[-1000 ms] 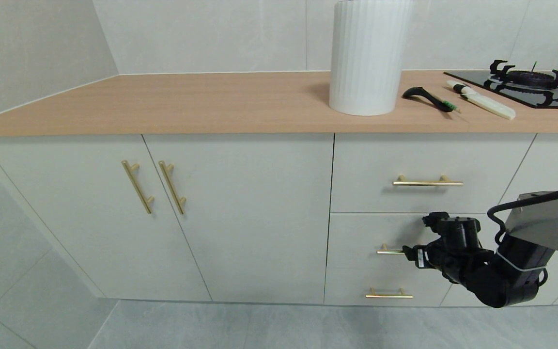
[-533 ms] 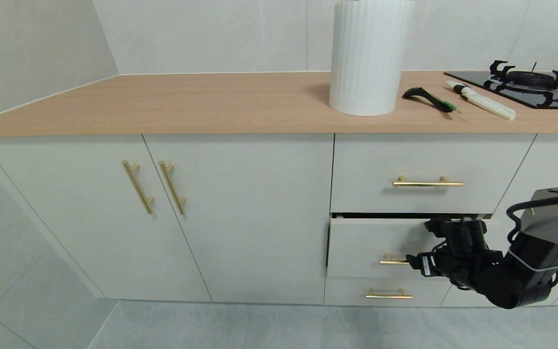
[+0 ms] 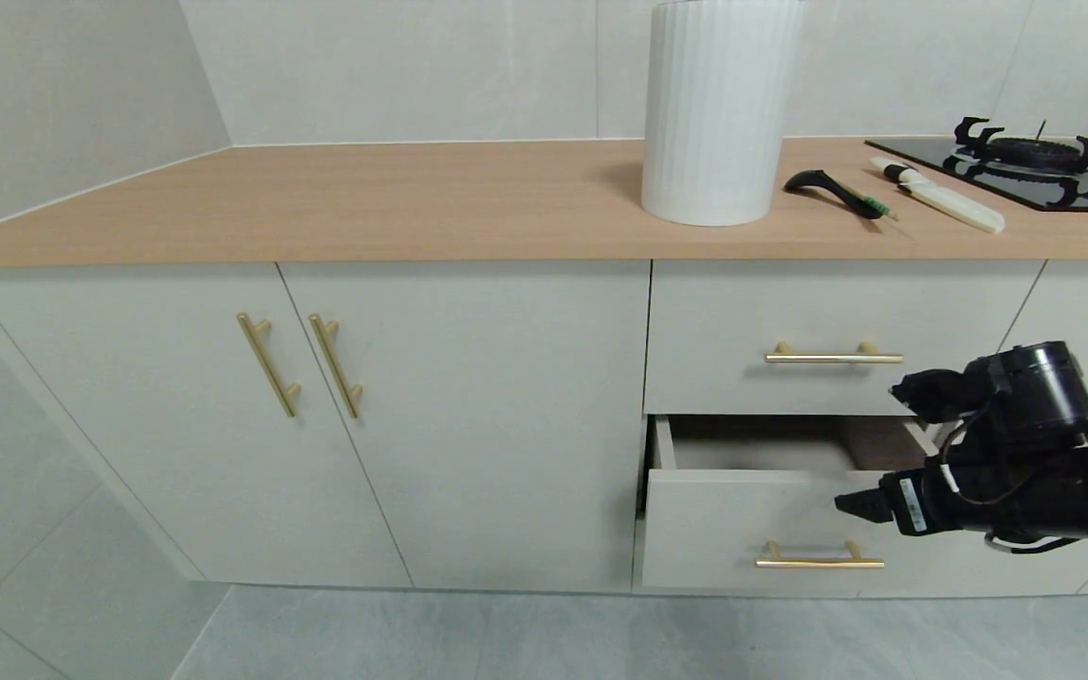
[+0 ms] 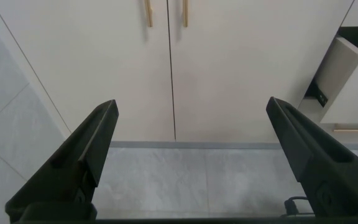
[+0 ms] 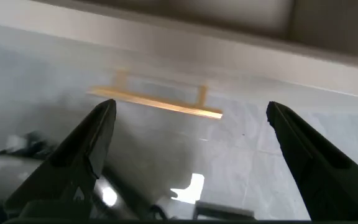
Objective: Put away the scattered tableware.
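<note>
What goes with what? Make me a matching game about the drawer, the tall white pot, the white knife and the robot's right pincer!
1. middle drawer
2. tall white pot
3. white knife
4. right pincer

a. lying beside the stove
b. pulled out
c. standing on the counter
d. open, holding nothing

Pairs: 1-b, 2-c, 3-a, 4-d.

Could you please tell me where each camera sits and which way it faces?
Head view: on the head, looking forward and down at the counter and cabinet doors; the right claw shows by the open drawer.
Left wrist view: on the left wrist, facing those doors and the floor past the open left claw.
Right wrist view: on the right wrist, facing the drawer's gold handle past the right claw.
Shared: head and left wrist views show that drawer.
</note>
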Robot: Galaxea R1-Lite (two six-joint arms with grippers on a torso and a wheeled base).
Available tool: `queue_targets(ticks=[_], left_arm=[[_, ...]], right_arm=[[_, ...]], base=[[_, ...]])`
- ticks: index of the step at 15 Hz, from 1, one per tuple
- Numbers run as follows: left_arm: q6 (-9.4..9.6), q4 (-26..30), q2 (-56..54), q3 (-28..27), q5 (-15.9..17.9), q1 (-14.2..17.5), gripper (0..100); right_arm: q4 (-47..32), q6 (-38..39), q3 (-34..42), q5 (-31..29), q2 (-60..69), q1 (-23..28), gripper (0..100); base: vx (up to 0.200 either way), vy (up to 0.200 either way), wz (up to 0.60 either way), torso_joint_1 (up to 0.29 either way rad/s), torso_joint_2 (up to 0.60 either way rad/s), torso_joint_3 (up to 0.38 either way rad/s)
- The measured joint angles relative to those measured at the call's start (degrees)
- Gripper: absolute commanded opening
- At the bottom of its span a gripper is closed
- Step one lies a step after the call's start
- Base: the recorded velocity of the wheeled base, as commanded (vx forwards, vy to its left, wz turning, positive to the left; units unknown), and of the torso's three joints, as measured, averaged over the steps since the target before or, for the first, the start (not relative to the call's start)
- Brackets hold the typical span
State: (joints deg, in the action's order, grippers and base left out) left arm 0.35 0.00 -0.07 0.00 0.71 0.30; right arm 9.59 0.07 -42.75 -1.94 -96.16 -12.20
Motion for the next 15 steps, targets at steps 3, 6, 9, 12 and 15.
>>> queue_targets(ticks=[3, 6, 9, 12, 15], left_arm=[[-0.02, 0.0, 0.0, 0.0, 0.0, 0.0, 100], [0.0, 0.0, 0.0, 0.0, 0.0, 0.0, 100], [-0.02, 0.0, 0.0, 0.0, 0.0, 0.0, 100], [-0.02, 0.0, 0.0, 0.0, 0.0, 0.0, 100], [-0.02, 0.0, 0.0, 0.0, 0.0, 0.0, 100]], right_arm=[[5.7, 1.5, -0.3, -1.1, 3.0, -2.9, 100], [19.3, 3.1, 1.2, -7.4, -3.7, -5.0, 100], [32.8, 4.7, 2.8, -12.0, -12.4, -6.0, 100], [33.4, 4.9, 3.4, -12.4, -16.1, -6.2, 100], [33.3, 4.9, 3.3, -12.3, -17.2, -6.2, 100]], base=[[0.0, 0.0, 0.0, 0.0, 0.0, 0.0], [0.0, 0.0, 0.0, 0.0, 0.0, 0.0], [0.0, 0.0, 0.0, 0.0, 0.0, 0.0], [0.0, 0.0, 0.0, 0.0, 0.0, 0.0], [0.0, 0.0, 0.0, 0.0, 0.0, 0.0]])
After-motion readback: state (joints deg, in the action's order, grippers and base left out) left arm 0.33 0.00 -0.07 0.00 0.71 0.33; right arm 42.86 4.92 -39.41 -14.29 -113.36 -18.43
